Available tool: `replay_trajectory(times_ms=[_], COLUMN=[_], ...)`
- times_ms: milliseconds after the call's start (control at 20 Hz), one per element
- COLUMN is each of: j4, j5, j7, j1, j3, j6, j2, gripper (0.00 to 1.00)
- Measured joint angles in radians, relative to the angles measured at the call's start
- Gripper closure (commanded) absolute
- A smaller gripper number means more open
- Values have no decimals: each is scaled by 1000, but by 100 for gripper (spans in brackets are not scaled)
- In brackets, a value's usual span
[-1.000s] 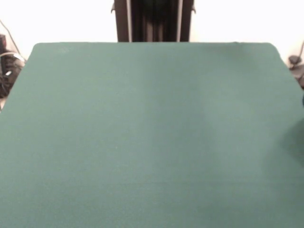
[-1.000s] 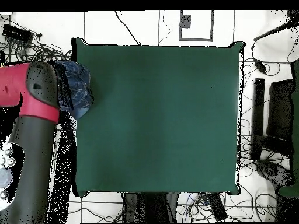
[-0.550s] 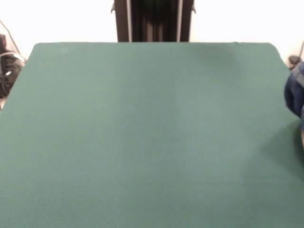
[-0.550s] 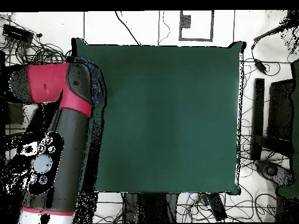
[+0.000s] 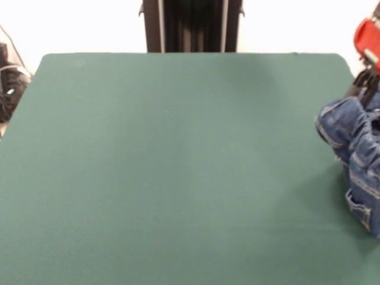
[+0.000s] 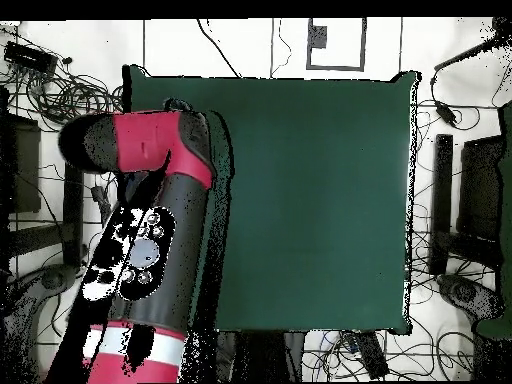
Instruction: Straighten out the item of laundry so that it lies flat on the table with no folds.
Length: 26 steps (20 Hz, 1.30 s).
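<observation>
Where the green tabletop (image 5: 178, 166) runs toward the near edge in the front view, it lies bare across its whole width until the right side. At that right edge, roughly midway between near and far, hangs a bunched pair of blue denim jeans (image 5: 356, 154). The cloth is crumpled into several folds rather than spread flat: a rounded hump of denim with tan stitching sits highest and furthest in over the felt, and a longer part trails down toward the near side, ending in a hem or pocket edge at the frame's right border. A dark shadow lies on the felt under and beside the lower part, and whether the denim touches the table there cannot be told. Part of the garment is cut off by the picture's edge. Just above the jeans, at the far right, a red piece of the robot arm (image 5: 368, 35) shows, with dark parts of the gripper (image 5: 362, 83) below it meeting the top of the denim. Whether its jaws are parted or closed cannot be told, since the cloth and the frame edge hide them.

Seen from overhead, the red and black arm (image 6: 150, 230) reaches from the bottom up over the table's left edge, its red elbow near the upper left corner, covering the jeans and the gripper entirely.
</observation>
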Motion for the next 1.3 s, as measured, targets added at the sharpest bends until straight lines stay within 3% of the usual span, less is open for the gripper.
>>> replay_trajectory(times_ms=[650, 1000, 1300], j4=[123, 265, 380], j5=[-158, -245, -333], j7=[0, -8, -83], j1=[-129, -215, -303], j3=[152, 248, 326], j6=[-121, -153, -190], j2=[-83, -187, -275], gripper=[100, 100, 100])
